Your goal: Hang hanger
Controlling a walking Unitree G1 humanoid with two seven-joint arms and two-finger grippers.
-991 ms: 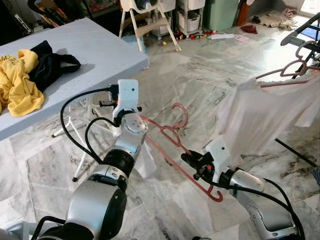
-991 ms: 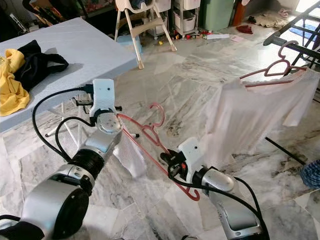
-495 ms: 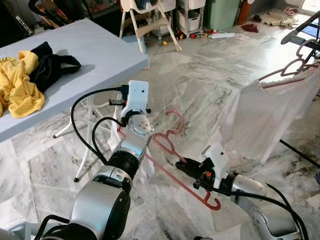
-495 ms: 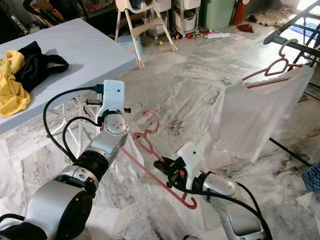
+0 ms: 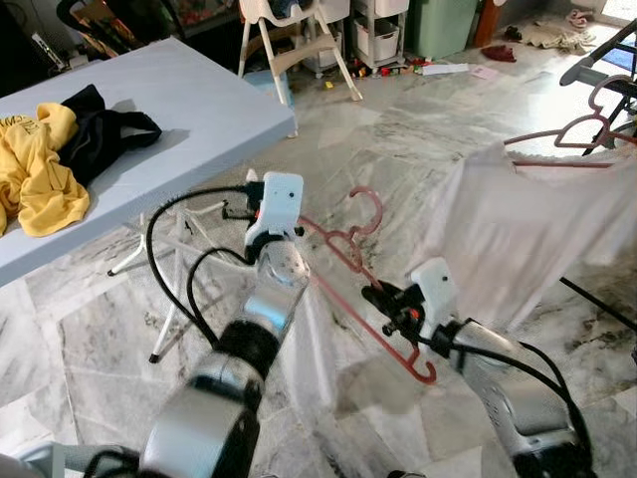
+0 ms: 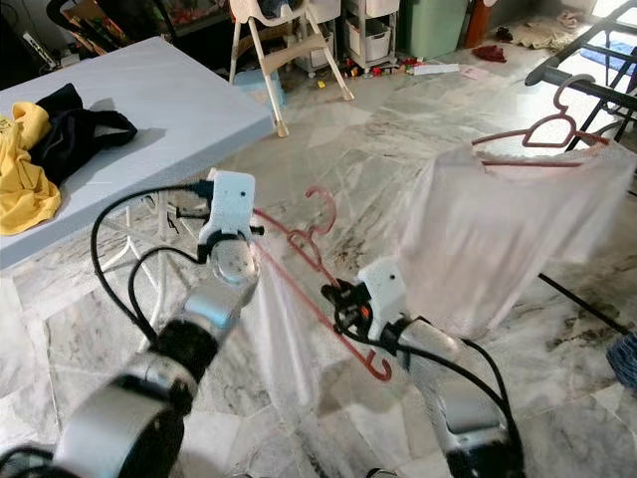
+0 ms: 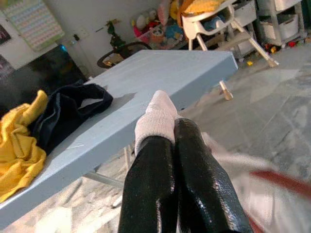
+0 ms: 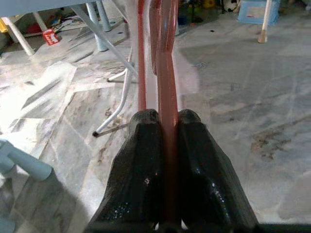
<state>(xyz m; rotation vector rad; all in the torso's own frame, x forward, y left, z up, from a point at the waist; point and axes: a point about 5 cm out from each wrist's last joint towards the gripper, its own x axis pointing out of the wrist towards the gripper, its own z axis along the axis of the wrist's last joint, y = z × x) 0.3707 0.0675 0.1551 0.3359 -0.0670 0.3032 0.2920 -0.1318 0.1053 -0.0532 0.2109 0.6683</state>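
Observation:
A red hanger (image 5: 343,261) slants between my two grippers, hook (image 5: 369,204) upward. My right gripper (image 8: 167,121) is shut on its shoulder bar, also seen from the head (image 5: 384,299). A thin white garment (image 5: 311,344) hangs blurred below the hanger. My left gripper (image 7: 174,130) is shut on a fold of that white cloth (image 7: 154,119) at the hanger's upper end, behind its white wrist camera (image 5: 280,199). To the right, a drying rack bar (image 5: 597,62) carries a pink hanger (image 5: 567,139) with a white shirt (image 5: 513,234).
A light blue table (image 5: 189,110) stands on my left with a yellow garment (image 5: 38,169) and a black one (image 5: 105,129) on it. Its metal legs (image 5: 164,299) reach the marble floor. A high chair (image 5: 289,40) and storage bins stand behind.
My right gripper has moved a little with the hanger. The left arm has moved slightly right. The white shirt on the rack swung right and has come back.

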